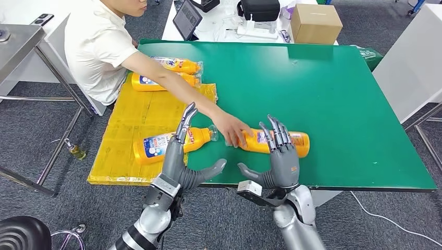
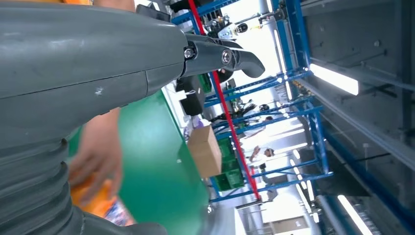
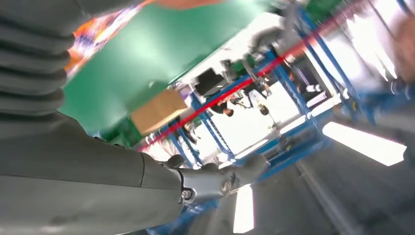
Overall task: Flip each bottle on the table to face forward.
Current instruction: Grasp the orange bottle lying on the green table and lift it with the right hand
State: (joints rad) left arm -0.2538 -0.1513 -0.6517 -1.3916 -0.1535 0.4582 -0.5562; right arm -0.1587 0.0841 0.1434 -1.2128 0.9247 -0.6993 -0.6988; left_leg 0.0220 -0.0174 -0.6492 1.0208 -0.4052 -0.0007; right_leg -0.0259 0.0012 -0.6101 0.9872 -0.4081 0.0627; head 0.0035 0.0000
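Lying: four bottles (image 1: 172,145) | left hand (image 1: 180,161) spread, empty | right hand (image 1: 279,156) spread, empty

Glossy plastic bottle (image 1: 276,141), matt table (image 1: 333,94)

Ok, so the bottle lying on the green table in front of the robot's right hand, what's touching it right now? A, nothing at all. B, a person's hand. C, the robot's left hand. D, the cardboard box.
B: in the head view a person's hand rests on the neck end of the orange bottle on the green table, while the robot's right hand and left hand hang open near the table's front edge, holding nothing.
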